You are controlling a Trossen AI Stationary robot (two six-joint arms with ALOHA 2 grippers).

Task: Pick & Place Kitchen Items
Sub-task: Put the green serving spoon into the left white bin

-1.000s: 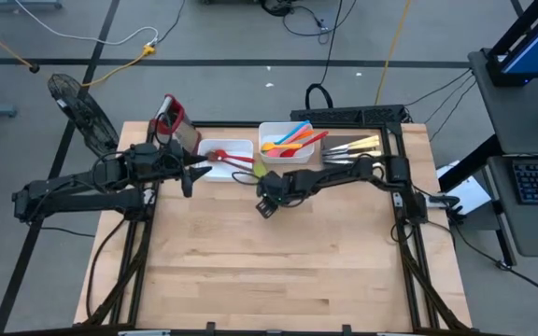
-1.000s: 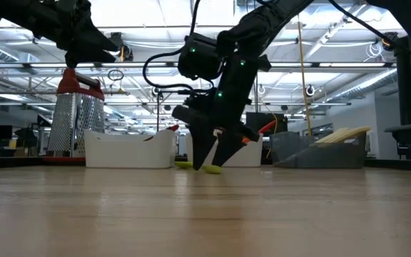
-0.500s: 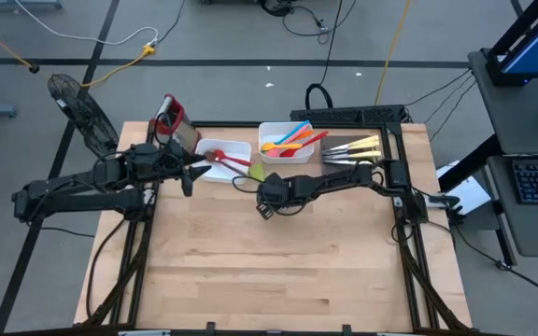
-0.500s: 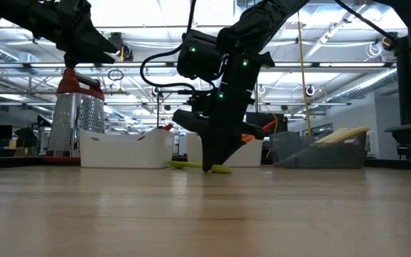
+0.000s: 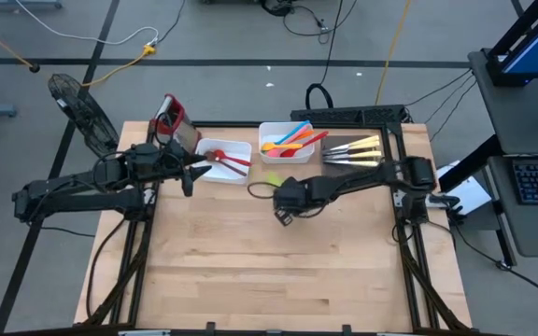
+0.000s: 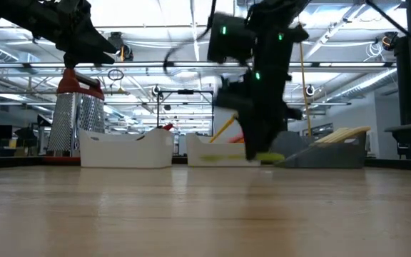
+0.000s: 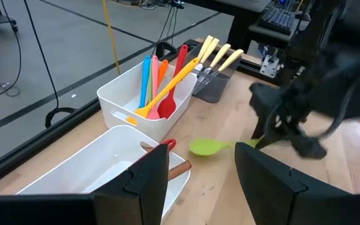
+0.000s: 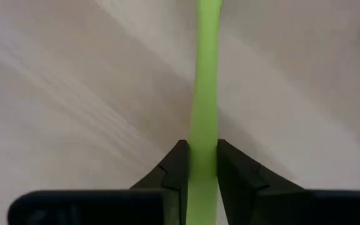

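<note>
A green spoon (image 5: 274, 179) hangs low over the table in front of the two white trays, its bowl (image 7: 205, 147) toward the left one. My right gripper (image 5: 286, 203) is shut on its handle. My left gripper (image 5: 192, 174) hovers open over the near left corner of the left white tray (image 5: 234, 147), nothing between its fingers. A red utensil (image 5: 227, 159) lies in that tray. The right white tray (image 5: 271, 128) holds several coloured utensils (image 5: 292, 142). Pale-handled knives (image 5: 355, 147) lie in a dark tray. My right gripper pinches the green spoon's handle (image 8: 204, 150) between its two fingers (image 8: 175, 170), which come down from above at a slant. The handle runs on past the fingertips. The spoon sits about level, a little above the table (image 6: 223, 158).
A red-topped metal grater (image 5: 174, 119) stands at the far left corner beside the left tray. The wooden table (image 5: 269, 271) spreads out bare toward its near edge. A fan (image 5: 82, 112) stands off the table's far left corner.
My right gripper has shut on the green spoon's handle. It then moved toward the table's right edge and up a little. The spoon has come off the table and gone along with it, staying about level.
</note>
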